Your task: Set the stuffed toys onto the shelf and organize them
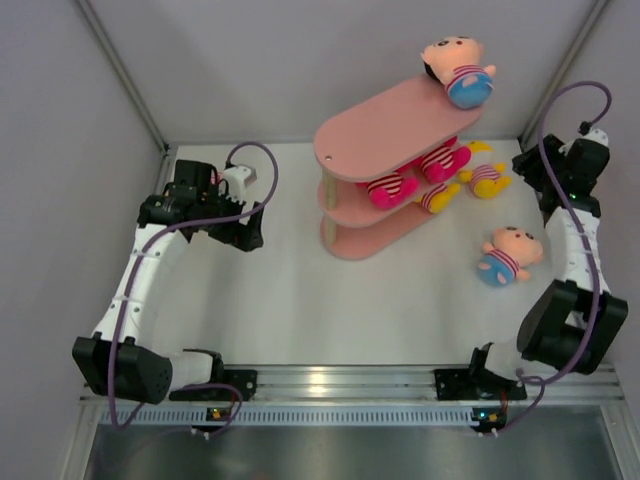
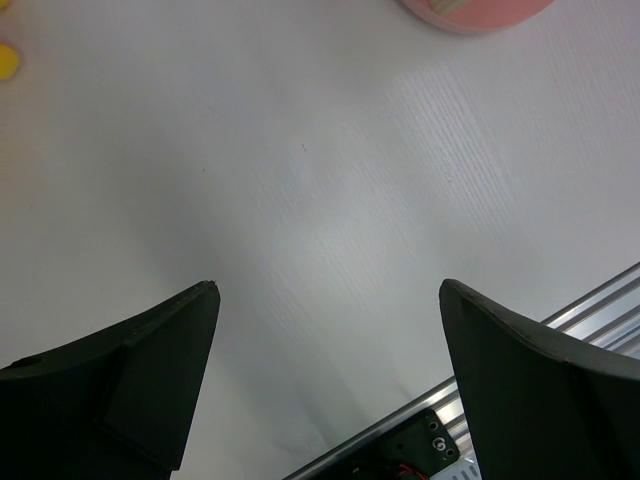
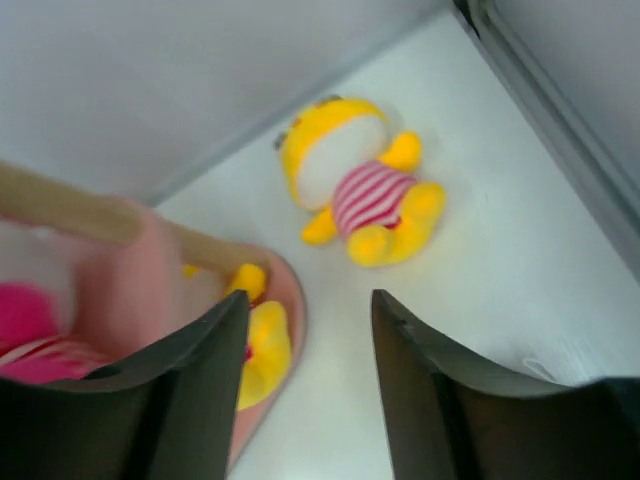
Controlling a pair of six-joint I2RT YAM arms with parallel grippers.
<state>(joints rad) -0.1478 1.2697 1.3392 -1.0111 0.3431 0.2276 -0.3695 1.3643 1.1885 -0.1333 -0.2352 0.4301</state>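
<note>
The left claw (image 2: 330,285) is being held apart over the bench (image 2: 300,180), the right claw (image 3: 310,295) apart near a yellow toy (image 3: 365,195).

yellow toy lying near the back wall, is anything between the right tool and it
Nothing visible. In the right wrist view only bare table lies between the right tool and the yellow toy. The shelf end, with a second yellow toy on it, sits off to the side of that path.

Pink shelf (image 1: 380,130), peach-headed toy (image 1: 458,68) on top, yellow toy (image 1: 487,180) lying beside it.
</note>
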